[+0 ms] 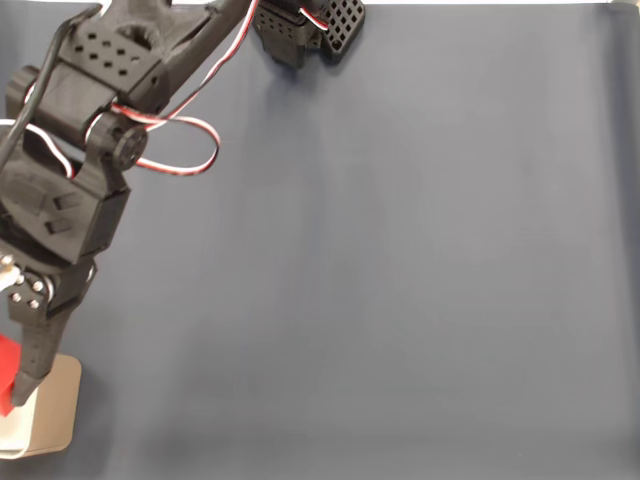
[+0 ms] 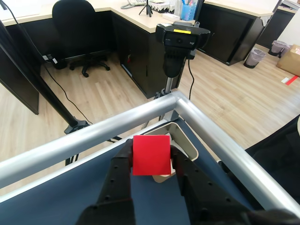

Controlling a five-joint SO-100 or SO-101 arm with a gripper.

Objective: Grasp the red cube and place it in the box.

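Matte red cube (image 2: 151, 155) clamped between black plastic gripper (image 2: 151, 161) fingers, above rounded beige box (image 2: 187, 143), arm reaching toward table's metal-railed corner (image 2: 176, 97).

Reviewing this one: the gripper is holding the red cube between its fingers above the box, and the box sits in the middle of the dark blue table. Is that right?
Not quite. The box sits at the table's corner, not the middle: the wrist view shows it right by the railing's bend, and the fixed view puts it at the lower left edge. The rest holds: the gripper has the red cube between its fingers above the box.
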